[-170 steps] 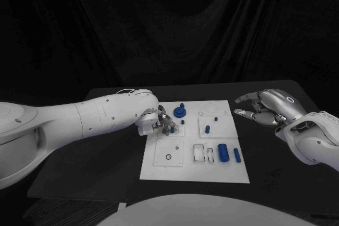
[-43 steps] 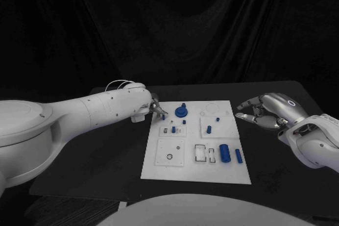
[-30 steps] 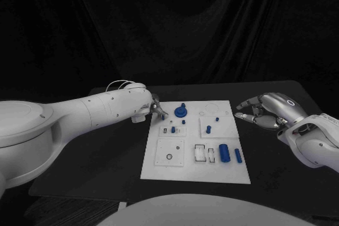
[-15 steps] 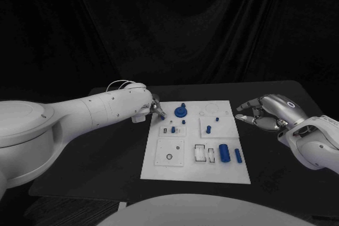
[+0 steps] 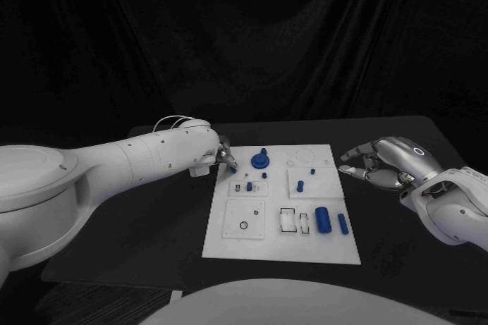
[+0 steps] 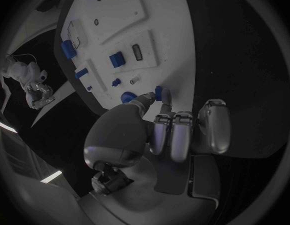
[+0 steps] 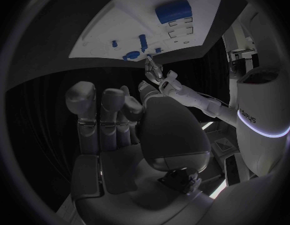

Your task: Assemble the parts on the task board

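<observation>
Now left hand (image 5: 223,158) pinching blue part (image 6: 159,92), task board (image 5: 266,242)

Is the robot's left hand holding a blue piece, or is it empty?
Holding one. In the left wrist view, the left hand pinches a small blue piece at its fingertips, at the edge of the white board.
</observation>
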Motion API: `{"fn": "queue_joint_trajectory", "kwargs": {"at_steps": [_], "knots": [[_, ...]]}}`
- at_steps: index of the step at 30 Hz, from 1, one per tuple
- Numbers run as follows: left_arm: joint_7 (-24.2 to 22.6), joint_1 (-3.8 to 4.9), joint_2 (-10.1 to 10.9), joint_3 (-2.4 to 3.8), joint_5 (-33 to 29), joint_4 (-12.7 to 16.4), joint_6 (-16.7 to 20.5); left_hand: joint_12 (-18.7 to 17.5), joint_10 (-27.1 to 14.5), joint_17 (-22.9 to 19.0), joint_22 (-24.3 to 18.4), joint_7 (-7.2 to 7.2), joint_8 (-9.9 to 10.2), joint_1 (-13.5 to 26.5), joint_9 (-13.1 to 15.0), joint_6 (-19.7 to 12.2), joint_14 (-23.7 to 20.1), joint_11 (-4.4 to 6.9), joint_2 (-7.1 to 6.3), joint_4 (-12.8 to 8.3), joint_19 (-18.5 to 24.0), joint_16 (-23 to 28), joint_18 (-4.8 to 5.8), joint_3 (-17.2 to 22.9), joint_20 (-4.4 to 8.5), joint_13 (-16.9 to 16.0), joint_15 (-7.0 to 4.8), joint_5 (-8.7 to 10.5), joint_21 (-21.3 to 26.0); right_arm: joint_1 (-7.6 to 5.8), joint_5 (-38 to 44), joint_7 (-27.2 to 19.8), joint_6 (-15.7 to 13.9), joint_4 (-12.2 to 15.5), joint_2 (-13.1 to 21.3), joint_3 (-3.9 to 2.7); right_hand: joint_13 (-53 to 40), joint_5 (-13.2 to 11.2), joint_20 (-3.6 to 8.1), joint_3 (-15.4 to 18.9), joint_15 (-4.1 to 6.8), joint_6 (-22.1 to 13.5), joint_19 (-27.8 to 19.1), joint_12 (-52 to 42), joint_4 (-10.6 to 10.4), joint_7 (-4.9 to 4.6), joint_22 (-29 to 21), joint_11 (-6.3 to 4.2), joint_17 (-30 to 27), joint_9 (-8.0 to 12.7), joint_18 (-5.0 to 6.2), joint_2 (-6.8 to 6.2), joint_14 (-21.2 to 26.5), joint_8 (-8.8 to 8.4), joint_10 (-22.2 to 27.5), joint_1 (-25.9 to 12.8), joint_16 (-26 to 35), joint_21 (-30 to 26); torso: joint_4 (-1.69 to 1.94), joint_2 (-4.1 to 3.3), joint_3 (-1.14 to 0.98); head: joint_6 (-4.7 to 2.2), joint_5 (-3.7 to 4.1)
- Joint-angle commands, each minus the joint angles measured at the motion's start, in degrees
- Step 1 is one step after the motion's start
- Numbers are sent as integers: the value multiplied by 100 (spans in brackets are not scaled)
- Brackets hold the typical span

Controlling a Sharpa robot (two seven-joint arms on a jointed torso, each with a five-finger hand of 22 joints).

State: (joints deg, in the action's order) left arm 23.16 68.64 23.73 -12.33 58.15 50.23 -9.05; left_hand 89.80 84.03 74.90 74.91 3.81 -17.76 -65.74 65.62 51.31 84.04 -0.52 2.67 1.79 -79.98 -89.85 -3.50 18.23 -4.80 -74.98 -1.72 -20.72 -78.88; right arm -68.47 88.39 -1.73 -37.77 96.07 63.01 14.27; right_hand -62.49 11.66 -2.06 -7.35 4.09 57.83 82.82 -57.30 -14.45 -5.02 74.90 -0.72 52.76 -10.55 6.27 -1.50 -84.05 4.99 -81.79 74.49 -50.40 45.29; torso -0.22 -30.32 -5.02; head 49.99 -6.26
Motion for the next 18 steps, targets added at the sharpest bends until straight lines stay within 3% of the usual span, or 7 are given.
{"fn": "queue_joint_trajectory", "kwargs": {"at_steps": [1,2,4,13,18], "knots": [[-206,-8,41,5,-1,60,121,20,597,1510,1094,-34,29,11,21,84,596,48,-94,-106,-7,-15,32,291,54,-1502,-34,-176,-5,18,15,-2,-73,11,12,-4,5,-16,0,-5,1,32,25,31,16,8,573,44,-5,6,34,24,-149,-29,-8,27,-7,8,1,0,-1,1,-3],[-225,-8,69,5,-36,100,174,20,597,1510,1102,-41,51,73,22,169,596,53,-172,-174,-35,-15,40,546,60,-1502,-47,-319,-31,20,15,-2,-70,10,13,-4,5,-16,0,-5,1,32,25,31,16,8,573,44,-5,6,34,24,-149,-29,-8,27,-7,8,2,-1,-1,1,0],[-240,-8,118,5,-167,169,230,20,597,1510,1109,-59,54,125,39,252,596,70,-250,-242,-58,-15,47,731,63,-1502,-65,-351,-52,25,15,-2,-58,4,14,-4,5,-16,0,-5,1,32,25,31,16,8,573,44,-5,6,34,24,-149,-29,-8,27,-7,8,2,-1,-1,1,5],[-26,23,457,6,-650,757,361,20,597,1510,1123,-82,45,218,86,380,596,95,-360,-328,-102,-15,57,981,85,-1502,-89,-400,-93,32,15,22,-26,-2,36,-4,10,-17,-1,-7,1,35,23,38,18,8,572,45,-14,6,36,25,-146,-30,-8,31,0,-3,1,2,1,1,34],[216,124,714,6,-701,1227,412,20,597,1510,1131,-90,48,292,101,432,596,106,-382,-313,-127,-15,63,1064,96,-1502,-101,-373,-115,33,15,46,-8,25,70,-4,31,-19,-1,-6,0,37,20,64,17,6,570,44,-29,7,38,22,-143,-31,-2,30,16,-19,9,4,0,1,78]]}}
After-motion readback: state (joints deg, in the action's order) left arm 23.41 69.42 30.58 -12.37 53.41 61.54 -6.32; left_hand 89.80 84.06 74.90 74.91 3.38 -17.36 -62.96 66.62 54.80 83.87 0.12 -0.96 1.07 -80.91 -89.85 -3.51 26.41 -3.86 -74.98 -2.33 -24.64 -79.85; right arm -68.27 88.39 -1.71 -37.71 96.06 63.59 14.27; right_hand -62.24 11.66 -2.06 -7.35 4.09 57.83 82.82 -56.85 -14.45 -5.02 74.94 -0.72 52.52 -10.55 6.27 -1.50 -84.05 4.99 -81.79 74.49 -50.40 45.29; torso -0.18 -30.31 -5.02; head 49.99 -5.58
